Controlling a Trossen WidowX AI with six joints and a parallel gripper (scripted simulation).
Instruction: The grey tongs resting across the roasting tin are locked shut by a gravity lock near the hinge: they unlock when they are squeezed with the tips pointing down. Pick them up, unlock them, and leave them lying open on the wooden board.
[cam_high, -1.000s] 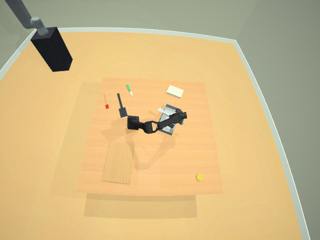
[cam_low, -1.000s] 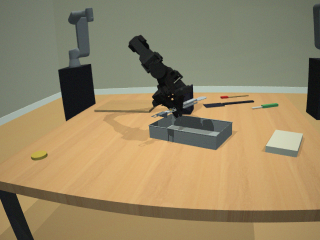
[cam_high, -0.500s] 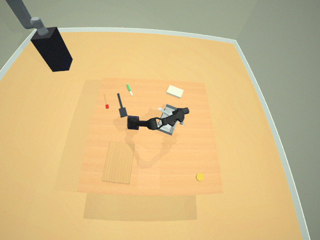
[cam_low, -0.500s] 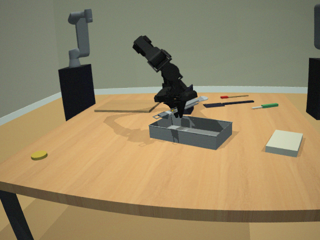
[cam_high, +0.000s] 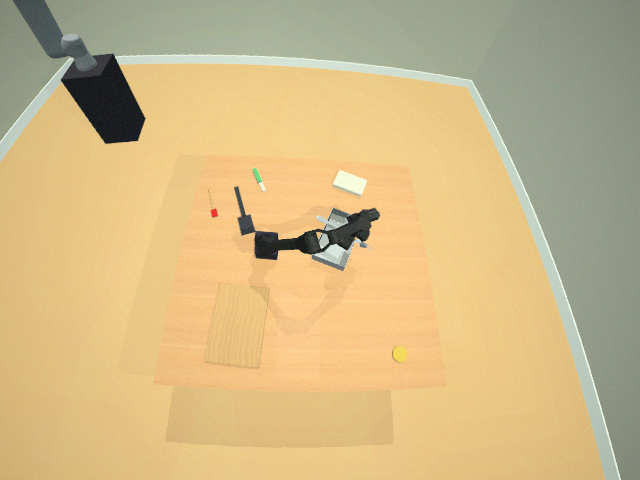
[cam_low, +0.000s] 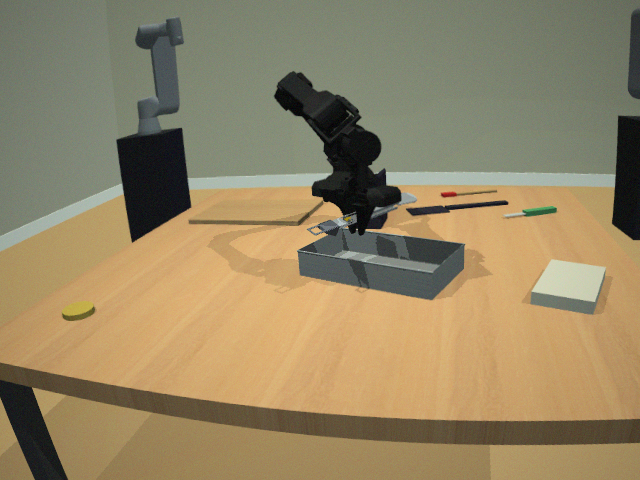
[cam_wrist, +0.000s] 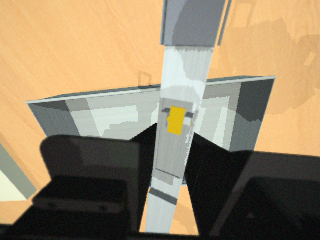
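The grey tongs (cam_high: 322, 219) (cam_low: 330, 225) (cam_wrist: 186, 70) are lifted above the roasting tin (cam_high: 328, 262) (cam_low: 413, 283) (cam_wrist: 258, 97). Their loop end points toward the camera in the exterior view, their broad tips point back toward the arm base, and they look roughly level. A yellow piece (cam_wrist: 175, 120) shows on them. My gripper (cam_low: 357, 228) (cam_wrist: 168, 128) is shut on the tongs, one finger on each side. The arms look folded together; the lock's state cannot be read. The wooden board (cam_high: 237, 330) (cam_low: 248, 212) lies flat, with nothing on it.
A cream block (cam_high: 349, 183) (cam_low: 568, 281) lies beside the tin. A yellow disc (cam_high: 399, 354) (cam_low: 78, 310) is near a table corner. A black spatula (cam_high: 246, 224) (cam_low: 428, 210), a green-handled knife (cam_high: 257, 175) (cam_low: 539, 211) and a red-headed tool (cam_high: 214, 212) (cam_low: 448, 194) lie near the arm base.
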